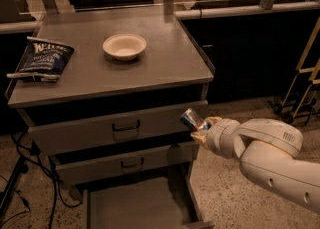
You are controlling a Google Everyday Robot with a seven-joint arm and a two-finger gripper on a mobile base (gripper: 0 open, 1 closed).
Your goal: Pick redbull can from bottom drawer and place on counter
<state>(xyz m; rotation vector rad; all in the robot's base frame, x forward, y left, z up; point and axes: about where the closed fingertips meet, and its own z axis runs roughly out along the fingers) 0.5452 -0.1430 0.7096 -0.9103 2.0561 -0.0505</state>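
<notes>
The gripper (198,126) is clamped around the redbull can (190,118), holding it tilted in the air just below the counter's (165,68) front right corner, beside the upper drawers (120,133) and above the open bottom drawer (135,205).

The counter (160,68) is matt grey metal; the chip bag (42,60) crinkly, glossy. At the counter's four o'clock, the smooth cream plastic gripper (201,127) clasps the shiny metal redbull can (190,118).
</notes>
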